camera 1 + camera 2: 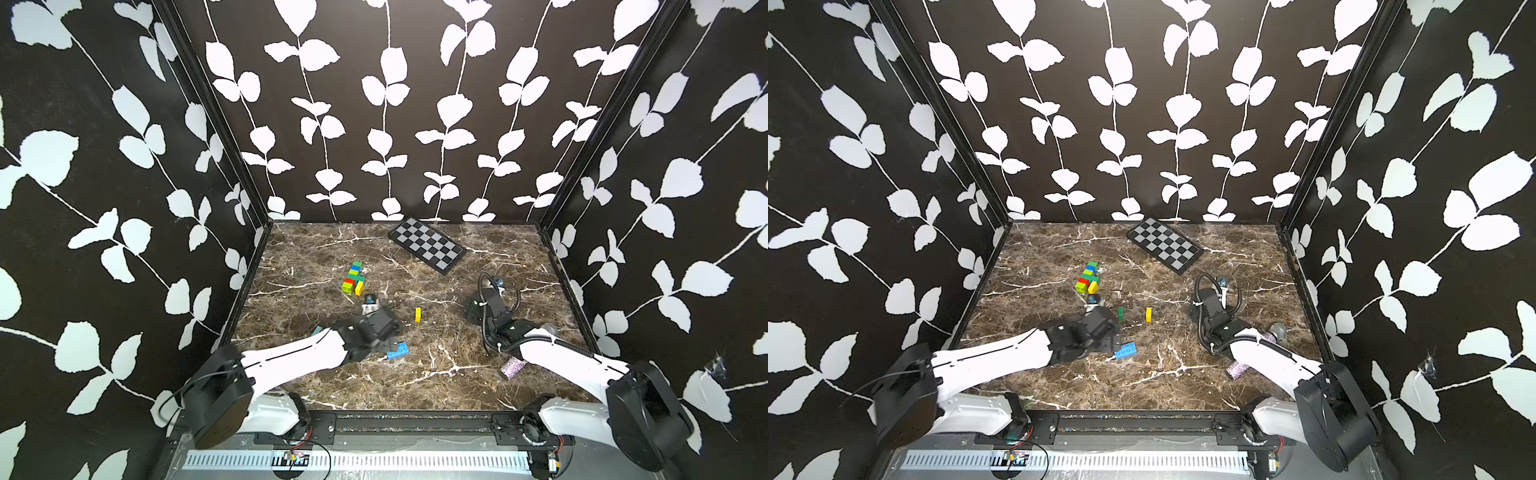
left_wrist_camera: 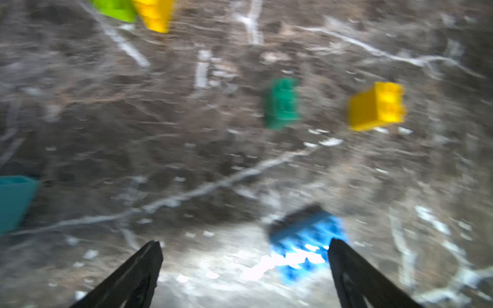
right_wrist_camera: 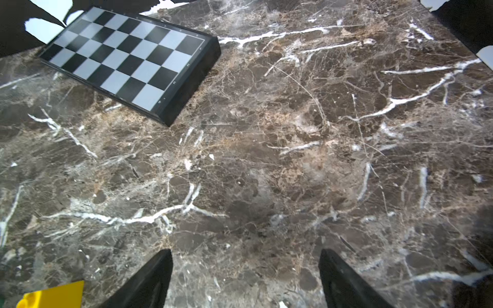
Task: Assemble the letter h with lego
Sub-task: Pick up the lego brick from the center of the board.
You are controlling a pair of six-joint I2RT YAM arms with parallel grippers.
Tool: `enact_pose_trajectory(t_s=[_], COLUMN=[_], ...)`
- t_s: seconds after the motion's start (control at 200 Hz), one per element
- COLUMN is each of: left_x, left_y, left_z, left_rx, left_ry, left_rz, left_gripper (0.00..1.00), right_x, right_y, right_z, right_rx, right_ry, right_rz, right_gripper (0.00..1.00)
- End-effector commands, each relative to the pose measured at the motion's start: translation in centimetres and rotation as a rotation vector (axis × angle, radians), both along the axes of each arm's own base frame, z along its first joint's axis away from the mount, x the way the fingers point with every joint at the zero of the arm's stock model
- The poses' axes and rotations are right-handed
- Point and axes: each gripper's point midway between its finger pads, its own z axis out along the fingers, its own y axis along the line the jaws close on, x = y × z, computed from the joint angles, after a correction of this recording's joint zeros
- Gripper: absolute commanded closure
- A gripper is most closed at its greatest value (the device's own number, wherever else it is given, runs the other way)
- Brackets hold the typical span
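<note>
The left jaws stand wide apart and hold nothing, low over the table (image 1: 436,386) a little left of its middle. The left wrist view is blurred, but it shows a blue brick (image 2: 304,237) lying just beside one fingertip (image 2: 346,266); I cannot tell whether they touch. Farther from the robot lie a loose dark green brick (image 1: 1121,313) and, near it but apart, a loose yellow brick (image 1: 418,314). A teal brick (image 2: 13,202) lies at the edge of the left wrist view. The joined lego (image 1: 354,277), a short run of lime, red, yellow, blue and green bricks, lies farther back, left of centre. The right jaws stand well apart and empty over bare marble on the table's right side. A checkered board (image 3: 128,58) lies near the back wall, and a glittery purple cylinder (image 1: 514,368) lies partly under the right arm (image 1: 573,361).
</note>
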Motion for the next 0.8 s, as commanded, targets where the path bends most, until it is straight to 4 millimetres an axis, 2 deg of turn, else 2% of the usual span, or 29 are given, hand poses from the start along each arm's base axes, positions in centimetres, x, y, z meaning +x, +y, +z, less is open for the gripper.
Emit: enact_pose_trajectory(t_s=[0.0,0.095,0.185,0.59,0.79], left_x=[-1.4,-1.8,-1.8,-1.8,-1.5], left_y=[0.7,-0.4,-0.7,-3.9,-3.8], left_z=[-1.8,-2.8,-3.1,-5.6,-6.1], left_rx=[0.087,0.132,0.164,0.088,0.070], left_ry=[0.114,0.165,0.171,0.240,0.249], left_rz=[0.124,0.159,0.209,0.191,0.203], left_gripper=[0.01,0.03,0.03,0.03,0.05], right_x=[1.1,1.2,1.2,1.5,1.6], right_y=[0.3,0.5,0.8,1.3,1.5], right_z=[1.2,1.0,0.8,0.6,0.4], right_rx=[0.040,0.043,0.048,0.053,0.052], right_ry=[-0.049,-0.042,-0.032,-0.019,-0.009], right_rz=[-0.026,-0.021,-0.015,0.005,0.014], right_gripper=[0.14,0.14,0.14,0.14,0.14])
